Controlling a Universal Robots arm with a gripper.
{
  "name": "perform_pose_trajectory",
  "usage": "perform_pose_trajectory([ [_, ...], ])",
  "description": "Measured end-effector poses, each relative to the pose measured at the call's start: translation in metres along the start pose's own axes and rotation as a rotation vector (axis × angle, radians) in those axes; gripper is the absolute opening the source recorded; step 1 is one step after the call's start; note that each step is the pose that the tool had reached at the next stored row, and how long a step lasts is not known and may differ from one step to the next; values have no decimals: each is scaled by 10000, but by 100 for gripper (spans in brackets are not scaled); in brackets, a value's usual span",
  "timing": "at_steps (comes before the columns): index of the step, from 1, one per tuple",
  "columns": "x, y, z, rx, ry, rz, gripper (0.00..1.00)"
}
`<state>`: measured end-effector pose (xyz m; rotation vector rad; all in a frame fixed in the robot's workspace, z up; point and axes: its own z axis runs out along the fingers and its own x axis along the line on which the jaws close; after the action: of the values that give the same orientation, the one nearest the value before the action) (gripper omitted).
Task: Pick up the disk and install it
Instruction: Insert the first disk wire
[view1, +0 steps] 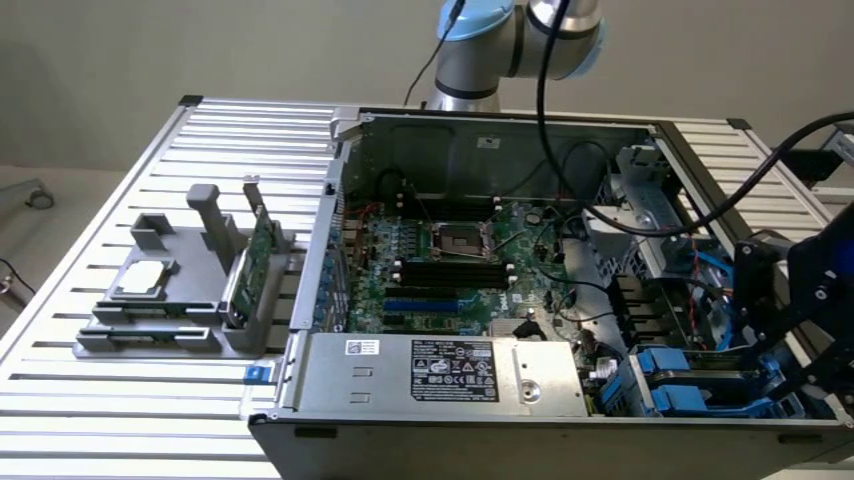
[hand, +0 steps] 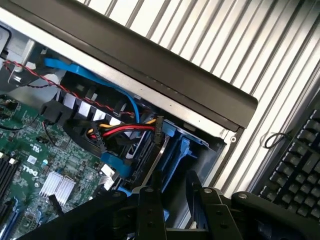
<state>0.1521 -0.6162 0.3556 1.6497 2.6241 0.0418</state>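
While the end effector (hand: 172, 200) hangs over the drive bay (view1: 694, 385) in the corner of the computer case (view1: 310, 300) on the desk (view1: 120, 420), the disk (hand: 180, 147) stands edge-on in that bay in its blue carrier. It looks largely inserted. I cannot tell whether the end effector grips it or merely straddles it, or whether it is fully seated.

Ribbed table (view1: 80, 400) of bare satin aluminium; computer case (view1: 467, 150) dull grey sheet metal; drive carriers (view1: 681, 385) glossy blue plastic; gripper (hand: 172, 190) matt black.
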Motion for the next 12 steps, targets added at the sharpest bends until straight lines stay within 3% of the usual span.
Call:
perform_pose_trajectory([
  [8, 1, -1, 1, 17, -5, 1045, 33],
  [12, 1, -1, 5, 29, 40, 1439, 33],
])
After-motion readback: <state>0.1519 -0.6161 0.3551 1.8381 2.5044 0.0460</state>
